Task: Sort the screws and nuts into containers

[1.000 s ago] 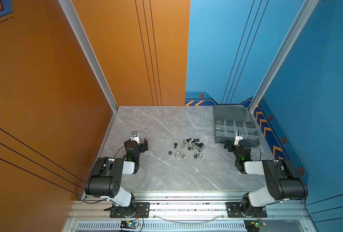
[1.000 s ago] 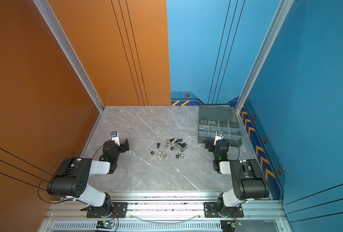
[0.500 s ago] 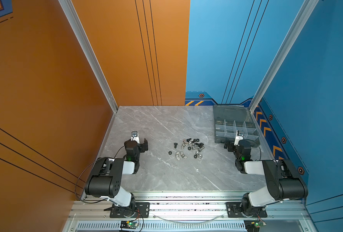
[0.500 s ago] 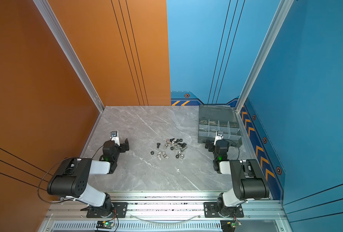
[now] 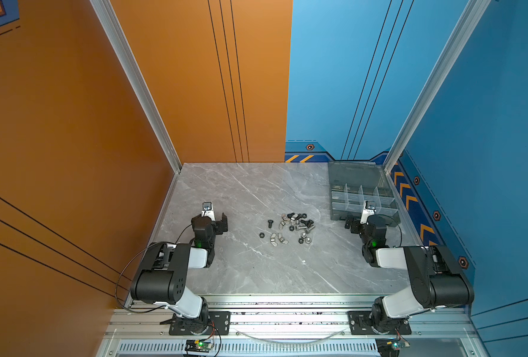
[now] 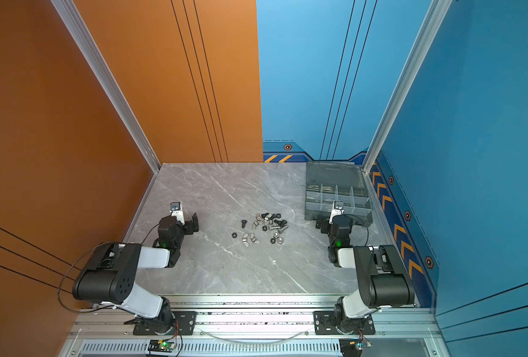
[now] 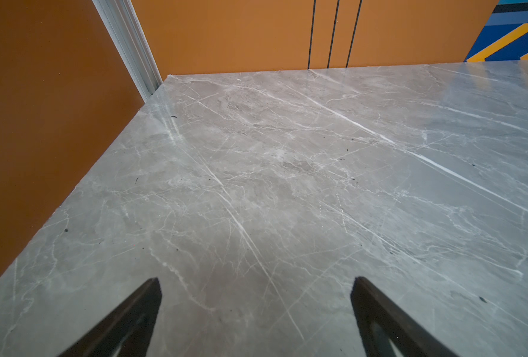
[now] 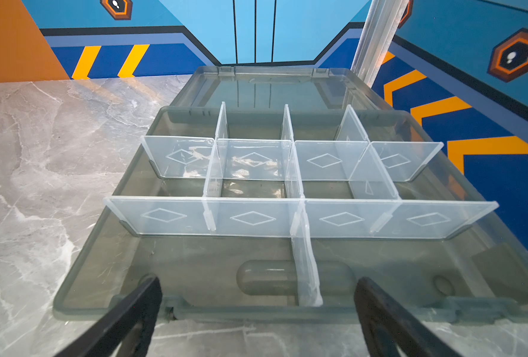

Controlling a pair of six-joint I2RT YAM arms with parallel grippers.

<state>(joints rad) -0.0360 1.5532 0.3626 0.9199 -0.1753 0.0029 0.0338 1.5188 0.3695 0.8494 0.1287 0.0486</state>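
Both arms sit folded low at the near edge of the grey veined marble worktop (image 5: 241, 191), left arm (image 5: 194, 259) and right arm (image 5: 389, 256), wrists aimed far. Left pincer (image 7: 256, 287) is wide, gripping nothing, over bare stone. Right pincer (image 8: 256, 287) is wide, gripping nothing, tips by the near wall of the smoky translucent box (image 8: 80, 269); contact unclear. The box has clear dividers and sits far right. Black and silver screws (image 5: 270, 223) and nuts (image 5: 275, 238) lie loose mid-worktop, well apart from both pincers.

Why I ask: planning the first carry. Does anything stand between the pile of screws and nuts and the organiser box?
Nothing visible does: bare tabletop separates the pile from the organiser box, and its lid lies open. The right gripper, jaws open, sits at the box's near edge, beside that path.
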